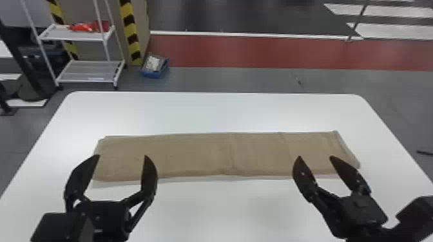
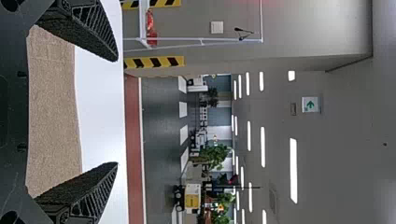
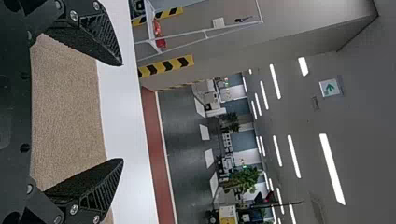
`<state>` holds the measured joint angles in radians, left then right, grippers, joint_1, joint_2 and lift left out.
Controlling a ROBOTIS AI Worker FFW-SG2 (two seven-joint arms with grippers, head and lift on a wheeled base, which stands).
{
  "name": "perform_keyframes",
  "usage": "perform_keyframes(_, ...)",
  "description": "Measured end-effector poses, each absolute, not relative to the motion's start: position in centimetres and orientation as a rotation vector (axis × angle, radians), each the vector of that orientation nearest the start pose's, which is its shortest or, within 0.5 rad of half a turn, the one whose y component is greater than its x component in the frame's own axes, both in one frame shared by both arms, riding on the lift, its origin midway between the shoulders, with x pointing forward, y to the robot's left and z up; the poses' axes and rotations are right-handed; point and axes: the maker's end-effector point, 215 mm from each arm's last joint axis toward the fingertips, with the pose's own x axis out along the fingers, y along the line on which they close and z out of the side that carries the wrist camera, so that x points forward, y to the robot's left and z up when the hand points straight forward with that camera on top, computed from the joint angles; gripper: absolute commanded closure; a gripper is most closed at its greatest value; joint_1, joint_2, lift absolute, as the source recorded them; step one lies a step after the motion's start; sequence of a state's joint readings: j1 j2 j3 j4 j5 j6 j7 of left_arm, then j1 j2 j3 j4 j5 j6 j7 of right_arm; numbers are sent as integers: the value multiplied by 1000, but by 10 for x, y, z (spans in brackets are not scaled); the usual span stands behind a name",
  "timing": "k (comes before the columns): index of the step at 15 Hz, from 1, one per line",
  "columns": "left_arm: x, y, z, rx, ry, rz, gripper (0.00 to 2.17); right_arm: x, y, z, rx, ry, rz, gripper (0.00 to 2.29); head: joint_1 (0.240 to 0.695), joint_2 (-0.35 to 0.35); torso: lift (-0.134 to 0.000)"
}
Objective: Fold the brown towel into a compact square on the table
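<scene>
While the brown towel (image 1: 199,154) lies in a long, flat strip across the white table (image 1: 225,112), both of the robot's grippers are poised at its near side, one toward each end. I can see the left gripper (image 1: 121,156) by the towel's left end, its jaws spread wide with nothing between them. Toward the towel's right end, the right gripper (image 1: 315,157) has its empty jaws well parted too. Well beyond the towel, off past its left end, stands a white metal shelf rack (image 1: 91,72).
</scene>
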<state>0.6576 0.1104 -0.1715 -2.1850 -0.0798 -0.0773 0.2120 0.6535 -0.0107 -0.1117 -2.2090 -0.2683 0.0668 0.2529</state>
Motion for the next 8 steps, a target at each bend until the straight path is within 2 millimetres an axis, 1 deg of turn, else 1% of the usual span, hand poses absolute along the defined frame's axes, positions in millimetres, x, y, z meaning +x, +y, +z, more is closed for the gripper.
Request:
perform_keyframes(4, 397, 184, -309, 59, -20, 3, 83, 401, -228, -320, 203, 48, 174, 174, 695, -62, -119)
perform_keyframes(8, 398, 184, -309, 57, -19, 3, 83, 401, -227, -319, 203, 45, 174, 174, 695, -61, -119)
